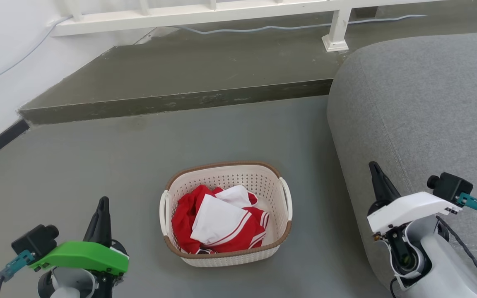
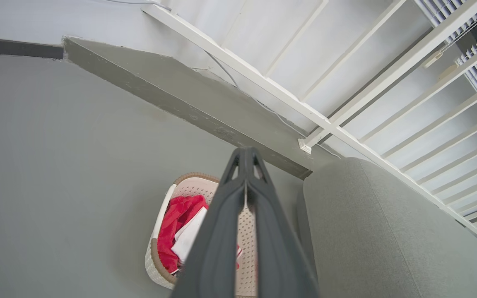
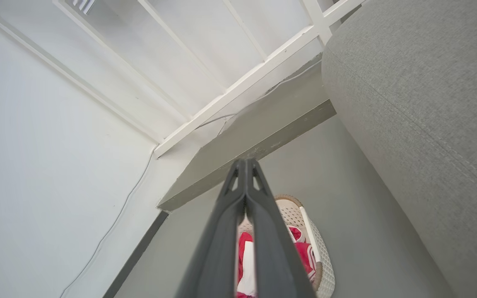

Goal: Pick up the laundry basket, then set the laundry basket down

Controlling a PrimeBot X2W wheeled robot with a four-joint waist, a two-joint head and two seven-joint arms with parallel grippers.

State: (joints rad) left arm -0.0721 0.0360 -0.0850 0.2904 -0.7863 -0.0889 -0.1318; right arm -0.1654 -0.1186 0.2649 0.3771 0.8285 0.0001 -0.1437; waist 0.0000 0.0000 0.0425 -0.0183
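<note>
Closed jaws above grey floor (image 1: 77,165), sofa (image 1: 420,103)

Laundry basket (image 1: 226,256): 1
Basket handles (image 1: 163,213): 2, one per side
Clothes (image 1: 222,223) in basket: red and white heap, piece count not resolvable
Grippers: 2, left gripper (image 1: 104,203) and right gripper (image 1: 373,166)
Fingers (image 2: 222,231) per gripper: 2
Wrist cameras (image 1: 35,240): 2
Sofa (image 1: 420,103): 1
Raised step (image 1: 180,70): 1
White railing (image 1: 205,16): 1
Cable (image 1: 263,28) on step: 1
</note>
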